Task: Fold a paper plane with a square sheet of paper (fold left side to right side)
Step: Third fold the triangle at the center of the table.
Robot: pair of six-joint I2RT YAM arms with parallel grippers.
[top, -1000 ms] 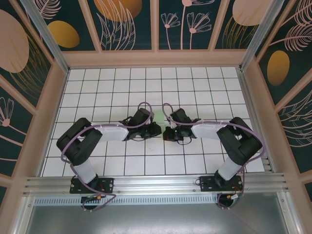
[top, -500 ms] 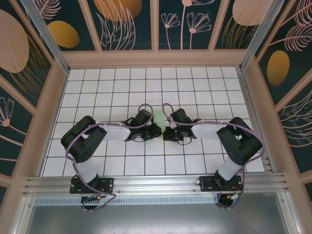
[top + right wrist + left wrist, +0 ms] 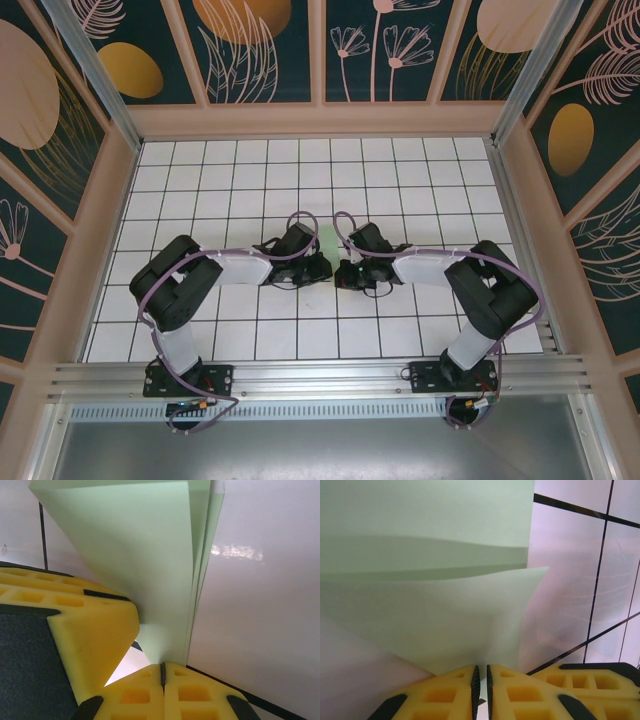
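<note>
As right end effector [image 3: 481,674] pinches, paper [image 3: 445,620] folded.

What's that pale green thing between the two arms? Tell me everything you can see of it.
It is a thin, pale mint-green sheet of paper, smooth and matte, folded into several layers with sharp creases, its long edges fanning slightly apart. It sits near the middle of the white tiled table. The right end effector pinches a tip of it between yellow foam pads, with the left end effector close beside it.
</note>
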